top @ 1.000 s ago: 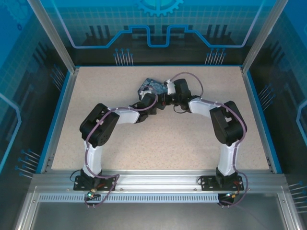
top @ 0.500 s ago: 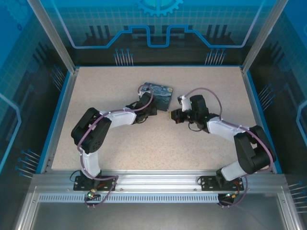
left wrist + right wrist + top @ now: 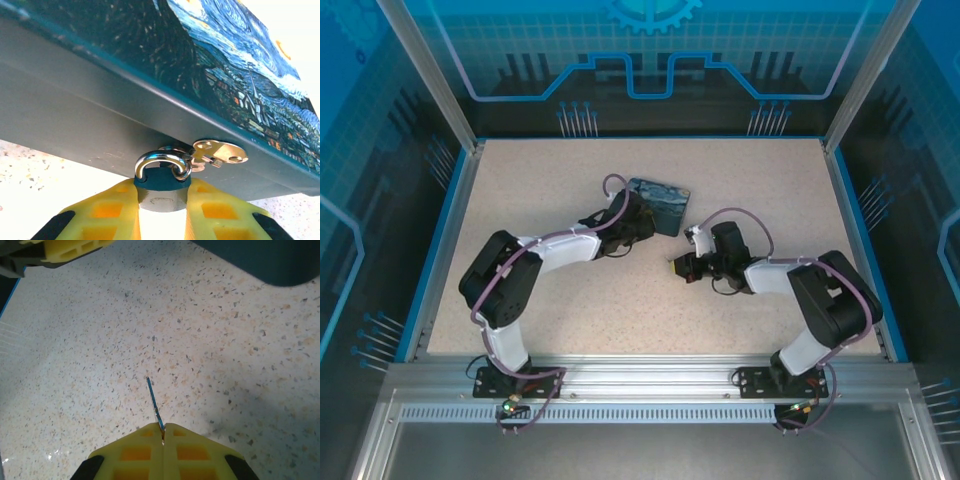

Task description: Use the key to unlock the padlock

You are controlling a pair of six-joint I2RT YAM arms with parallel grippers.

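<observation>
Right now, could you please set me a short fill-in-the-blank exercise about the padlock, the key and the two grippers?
1. The left gripper is shut on the padlock, whose shackle hangs from the silvery hasp of the painted ____.
2. The right gripper pinches the key between fingers coloured ____.
3. The key has ____ yet entered the padlock.

Missing words: box; yellow; not.

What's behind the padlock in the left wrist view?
The painted box's dark side wall and silvery hasp holding the shackle. Fingers of the left gripper cover the padlock lower down.
</observation>
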